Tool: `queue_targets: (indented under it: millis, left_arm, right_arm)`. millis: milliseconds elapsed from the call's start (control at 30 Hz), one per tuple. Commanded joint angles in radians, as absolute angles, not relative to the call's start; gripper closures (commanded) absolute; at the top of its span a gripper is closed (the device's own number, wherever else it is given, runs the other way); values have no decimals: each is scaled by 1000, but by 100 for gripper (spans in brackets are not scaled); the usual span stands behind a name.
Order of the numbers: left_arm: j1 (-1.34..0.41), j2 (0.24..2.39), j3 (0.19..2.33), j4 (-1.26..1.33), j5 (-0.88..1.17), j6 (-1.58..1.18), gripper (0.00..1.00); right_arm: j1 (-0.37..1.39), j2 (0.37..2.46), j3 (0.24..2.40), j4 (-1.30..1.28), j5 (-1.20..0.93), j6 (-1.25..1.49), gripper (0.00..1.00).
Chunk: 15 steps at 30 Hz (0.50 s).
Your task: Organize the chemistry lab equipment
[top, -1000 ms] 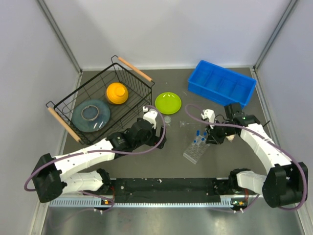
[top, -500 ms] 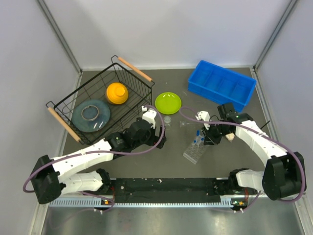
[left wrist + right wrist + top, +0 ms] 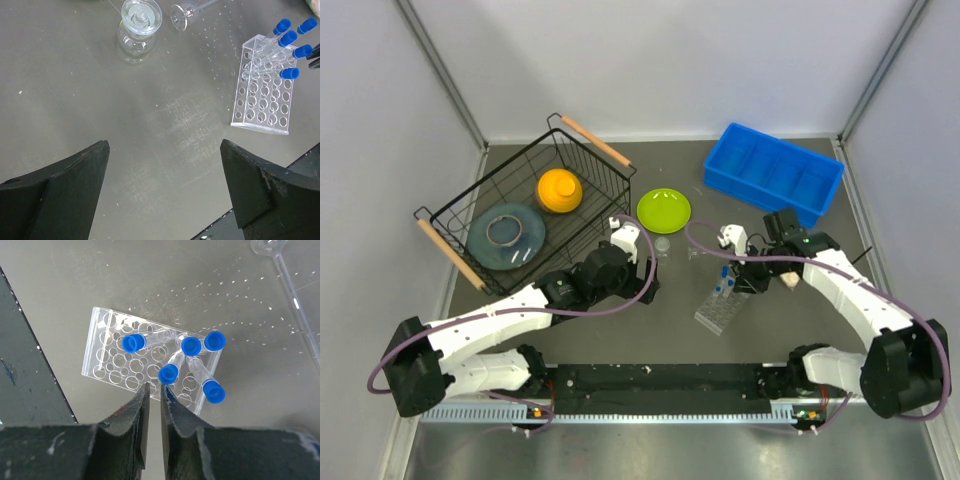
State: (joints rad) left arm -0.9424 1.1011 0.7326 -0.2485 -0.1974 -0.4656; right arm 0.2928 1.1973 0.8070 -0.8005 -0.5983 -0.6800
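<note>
Hovering above rack (image 3: 107, 360), right gripper (image 3: 153, 396) nearly closed, left gripper (image 3: 164, 146) wide

Dark grey table (image 3: 660, 335), wire basket (image 3: 490, 170), blue bin (image 3: 760, 196), lime-green plate (image 3: 663, 210), clear grid rack (image 3: 718, 311), tiny clear bottle (image 3: 663, 243).

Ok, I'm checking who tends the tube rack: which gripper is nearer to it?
Right. The right gripper hangs directly over the clear rack, at its edge; the left gripper sits off to the rack's left, well apart.
</note>
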Motion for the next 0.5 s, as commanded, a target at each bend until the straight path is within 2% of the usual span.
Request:
queue_targets:
  millis: [0,300,467]
  left_arm:
    - [-934,1081,745,-232,-187,-463,2]
    - [-922,1107,799,-242,-147,-451,1]
    - [-920,1120,833,-244,-129,-466,1]
  right_arm:
    - [287,1123,831,-818,-621,-735,85]
    - [71,962,839,-854,-799,-747,82]
    - [18,942,847,-842,-854,-724,70]
